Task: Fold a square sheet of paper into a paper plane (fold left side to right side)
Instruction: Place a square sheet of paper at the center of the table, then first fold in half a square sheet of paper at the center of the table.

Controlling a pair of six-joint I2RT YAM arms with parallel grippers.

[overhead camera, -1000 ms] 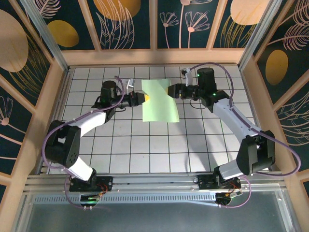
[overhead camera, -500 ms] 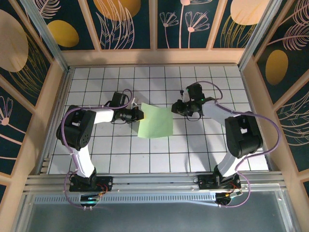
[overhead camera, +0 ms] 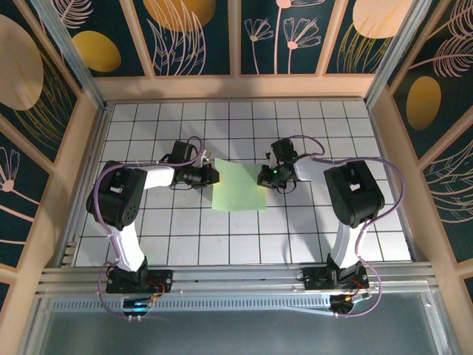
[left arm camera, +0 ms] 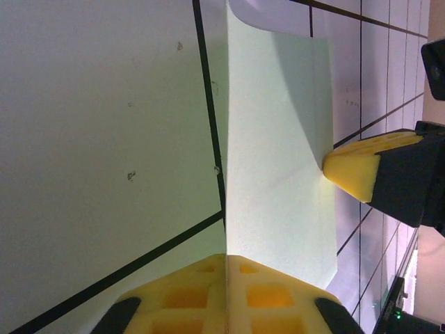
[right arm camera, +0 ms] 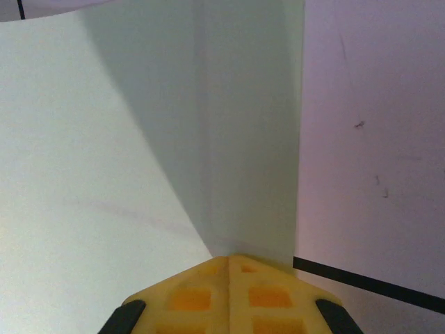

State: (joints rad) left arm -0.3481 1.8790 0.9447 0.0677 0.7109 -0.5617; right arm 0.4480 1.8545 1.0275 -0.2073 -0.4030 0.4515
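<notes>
Grid-tiled table (overhead camera: pixel 185 229) bears the pale-green sheet (overhead camera: pixel 238 186), which lies around mid-table, slightly toward the far side, between the two grippers. Left gripper (overhead camera: pixel 215 176) reaches in from the left and meets the sheet's left edge, its yellow jaws pressed together with that edge caught in the seam. Right gripper (overhead camera: pixel 261 178) comes in from the right, closed jaws pressed on top of the sheet just inside the opposite edge, where the paper lies flat on the table. The sheet's middle rests on the table.
</notes>
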